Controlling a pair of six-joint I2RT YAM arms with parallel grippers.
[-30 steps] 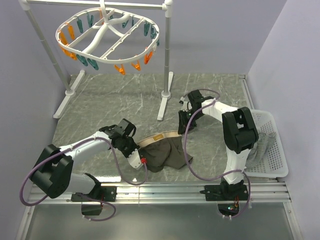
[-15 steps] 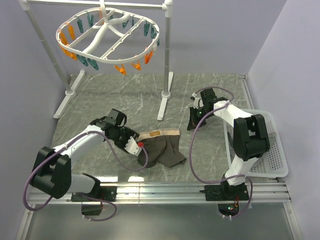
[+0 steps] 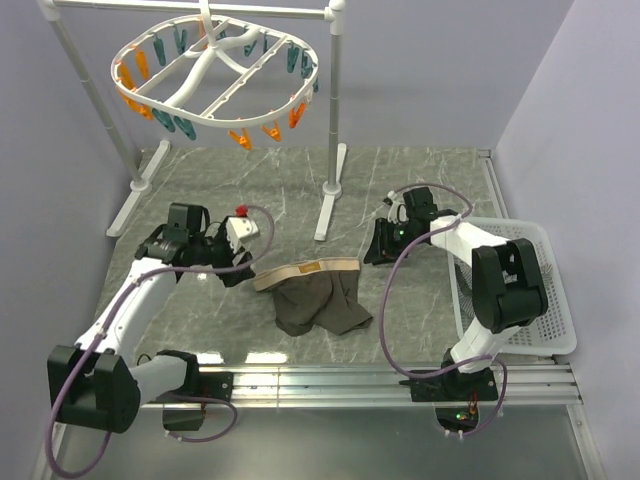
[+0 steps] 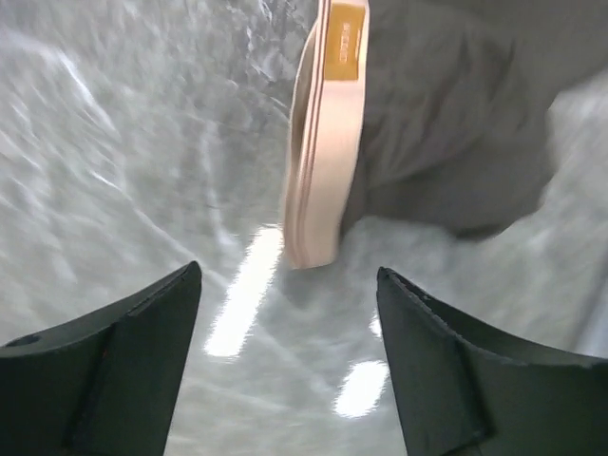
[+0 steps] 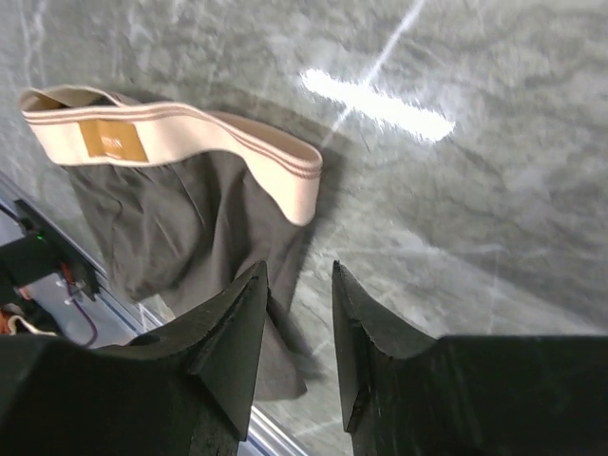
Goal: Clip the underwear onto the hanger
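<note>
Midway along the near edge of the desk: the underwear, flat, tan waistband on the far side and running left to right, roughly parallel to that edge. Not yet at the hanger — that hangs high over the far left corner, pegs dangling.

Nearer by a shade: the left hand. Sits just off the waistband's left end, pointed along its length, fingers wide apart and holding nothing. Seen through its wrist camera, has the band's end almost in the gap. Forearm angled in from the left edge, wrist turned toward the cloth.

Right hand near the band's right end, on the side toward the basket. Fingers only narrowly parted, empty, tilted down at the cloth.

Likely calls for a short push forward by the left — then a pinch on the band.
</note>
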